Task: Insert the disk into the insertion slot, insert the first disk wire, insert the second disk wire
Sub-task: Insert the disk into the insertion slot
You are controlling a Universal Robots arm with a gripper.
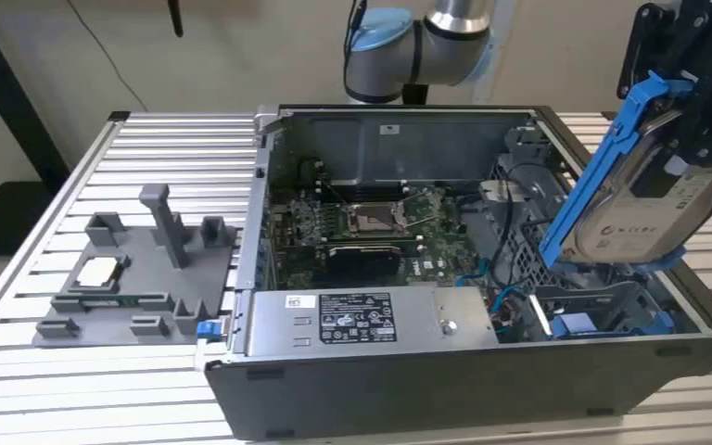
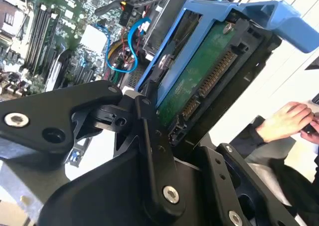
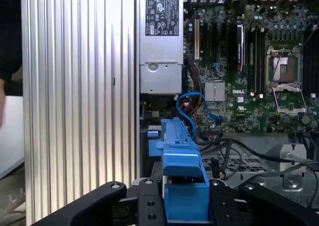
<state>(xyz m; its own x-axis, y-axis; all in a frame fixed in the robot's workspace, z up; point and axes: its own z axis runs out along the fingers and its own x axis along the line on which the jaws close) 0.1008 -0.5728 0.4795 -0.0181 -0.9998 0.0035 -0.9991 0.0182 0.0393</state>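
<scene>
Above slot: I see open air between the insertion slot (image 1: 597, 311) and the tilted disk (image 1: 638, 199).
Exterior view, left of the slot: blue cables (image 3: 183, 97) and the power-supply box (image 1: 356, 320) crowd my approach.

Silver-grey disk (image 1: 638, 206), bright blue carrier (image 1: 596, 156), green motherboard (image 1: 437, 243)

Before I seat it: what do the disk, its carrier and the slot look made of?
The carrier: bright blue plastic, judging by its moulded, slightly glossy look. The disk: silver-grey metal body, probably, with a white label. The slot: dull grey sheet metal by its folded walls; its blue rails look plastic.
</scene>
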